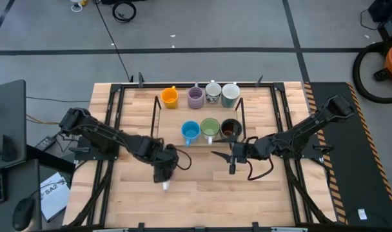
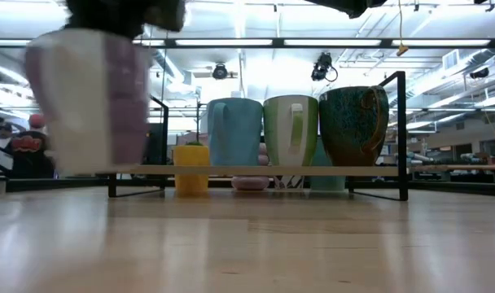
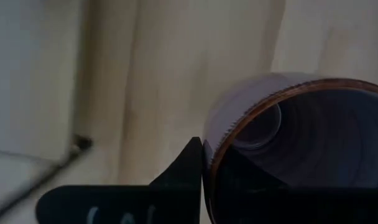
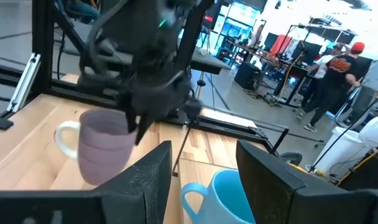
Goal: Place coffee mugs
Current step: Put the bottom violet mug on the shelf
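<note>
Wooden table [image 1: 202, 193], left gripper [image 4: 142, 115] clamping lavender mug [image 4: 102, 149] rim

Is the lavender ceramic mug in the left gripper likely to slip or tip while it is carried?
The glazed lavender ceramic mug looks smooth, so it may slip. The left gripper pinches only its rim wall, off-centre, so it could swing or tilt. Being rigid ceramic, it would probably chip if dropped.

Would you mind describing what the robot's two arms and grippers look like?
Both arms are dark, nearly black, jointed segments with black cables looping alongside. The left gripper and right gripper each end in two flat, dark, blade-like fingers. A small green light glows on the left arm's wrist.
</note>
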Controlling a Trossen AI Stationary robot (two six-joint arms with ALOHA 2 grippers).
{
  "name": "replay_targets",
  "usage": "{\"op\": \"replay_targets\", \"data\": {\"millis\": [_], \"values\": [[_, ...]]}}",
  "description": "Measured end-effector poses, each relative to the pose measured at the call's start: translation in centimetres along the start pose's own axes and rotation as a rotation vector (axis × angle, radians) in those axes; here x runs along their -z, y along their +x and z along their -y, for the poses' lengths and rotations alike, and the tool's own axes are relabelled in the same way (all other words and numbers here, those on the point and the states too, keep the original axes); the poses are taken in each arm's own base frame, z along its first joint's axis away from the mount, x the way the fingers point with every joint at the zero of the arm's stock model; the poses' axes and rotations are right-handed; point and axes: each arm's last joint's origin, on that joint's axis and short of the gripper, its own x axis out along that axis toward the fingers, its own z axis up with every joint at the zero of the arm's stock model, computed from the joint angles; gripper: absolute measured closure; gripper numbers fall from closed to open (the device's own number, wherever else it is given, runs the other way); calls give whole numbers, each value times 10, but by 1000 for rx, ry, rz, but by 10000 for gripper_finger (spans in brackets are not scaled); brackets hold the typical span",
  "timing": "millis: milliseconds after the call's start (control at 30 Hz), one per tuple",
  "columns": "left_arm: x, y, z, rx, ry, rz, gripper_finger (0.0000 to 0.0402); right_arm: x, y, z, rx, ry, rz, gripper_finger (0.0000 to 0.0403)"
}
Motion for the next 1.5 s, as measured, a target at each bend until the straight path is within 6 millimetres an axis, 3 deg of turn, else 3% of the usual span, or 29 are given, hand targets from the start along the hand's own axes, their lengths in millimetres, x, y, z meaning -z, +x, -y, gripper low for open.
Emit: {"op": "replay_targets", "data": {"millis": [267, 433, 967, 1500], "values": [[-30, -22, -34, -32, 71, 54, 380, 1, 1, -1, -1, 23, -3, 218], [-38, -23, -61, -76, 102, 47, 380, 0, -1, -4, -16, 22, 2, 218], [-44, -22, -126, -157, 138, -3, 380, -1, -3, -7, -25, 30, 6, 218], [-42, -6, -163, -136, 142, -126, 380, -1, -3, -7, -26, 37, 6, 218]]}}
